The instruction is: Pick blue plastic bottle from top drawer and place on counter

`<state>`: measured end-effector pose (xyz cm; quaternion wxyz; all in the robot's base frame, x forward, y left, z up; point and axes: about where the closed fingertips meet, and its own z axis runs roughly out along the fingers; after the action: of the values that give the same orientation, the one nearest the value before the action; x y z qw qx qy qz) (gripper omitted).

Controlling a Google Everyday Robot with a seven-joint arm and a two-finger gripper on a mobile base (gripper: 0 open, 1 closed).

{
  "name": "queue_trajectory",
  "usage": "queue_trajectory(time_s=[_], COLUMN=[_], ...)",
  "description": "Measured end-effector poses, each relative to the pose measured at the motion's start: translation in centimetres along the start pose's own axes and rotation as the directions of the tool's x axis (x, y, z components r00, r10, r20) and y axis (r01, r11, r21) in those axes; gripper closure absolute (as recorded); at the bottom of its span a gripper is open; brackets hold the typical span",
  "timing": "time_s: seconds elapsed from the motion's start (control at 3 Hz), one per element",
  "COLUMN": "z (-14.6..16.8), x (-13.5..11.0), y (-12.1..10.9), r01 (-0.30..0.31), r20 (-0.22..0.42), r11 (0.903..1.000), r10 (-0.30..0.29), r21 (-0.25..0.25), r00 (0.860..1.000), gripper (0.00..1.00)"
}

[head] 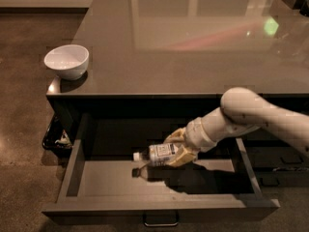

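Note:
The top drawer [111,178] stands pulled open below the counter [193,42]. The blue plastic bottle [157,153], clear with a white cap pointing left and a white label, lies level a little above the drawer floor, with its shadow under it. My gripper [177,148] reaches in from the right on the white arm and is shut on the bottle's right part, one tan finger behind it and one in front. The bottle's base is hidden inside the gripper.
A white bowl [66,61] sits on the counter's front left corner. Darker drawer fronts [280,161] are to the right of the open drawer. A small dark object [57,138] lies on the floor at the left. The drawer's metal pull handle [161,221] is at the bottom.

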<state>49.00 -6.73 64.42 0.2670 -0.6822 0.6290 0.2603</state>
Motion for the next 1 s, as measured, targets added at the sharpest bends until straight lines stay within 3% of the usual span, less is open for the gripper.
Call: queue_trajectory(time_s=[0.33,0.67,1.0], z=[-7.0,-13.1,-13.1], x=[-6.5,-11.9,-11.9], y=[-1.0,-0.6,-0.6], r01=[0.088,0.161,0.161], r20=[0.107,0.115,0.115], r11=[0.9946,0.9767,0.9767], r10=[-0.093,-0.177,-0.177], r21=[0.055,0.142,0.142], r00=[0.99,0.977,0.977], gripper=[1.0,1.0,1.0])
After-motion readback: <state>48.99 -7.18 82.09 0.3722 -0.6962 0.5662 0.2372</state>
